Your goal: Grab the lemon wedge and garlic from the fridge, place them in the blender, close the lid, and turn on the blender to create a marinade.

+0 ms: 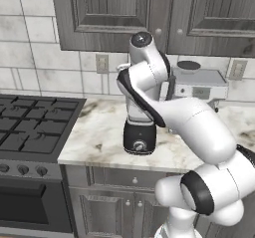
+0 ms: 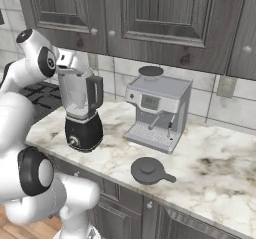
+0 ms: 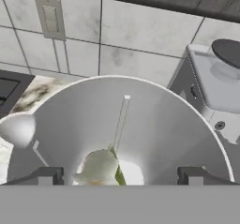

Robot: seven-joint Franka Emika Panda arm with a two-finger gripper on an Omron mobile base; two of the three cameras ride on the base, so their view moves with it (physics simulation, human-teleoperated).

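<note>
Gripper (image 3: 120, 176): fingers spread wide, empty, above the open jar | clear grey-jarred, black-based blender (image 2: 81, 110): on marble counter (image 2: 215, 168) | round dark grey lid (image 2: 148, 170): flat on counter, beside silver coffee machine (image 2: 157, 113) | pale garlic (image 3: 99, 167): at jar bottom

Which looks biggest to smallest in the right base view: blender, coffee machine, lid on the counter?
1. Coffee machine
2. Blender, close in size, a little nearer the camera, so unsure
3. Lid, clearly smallest
</note>
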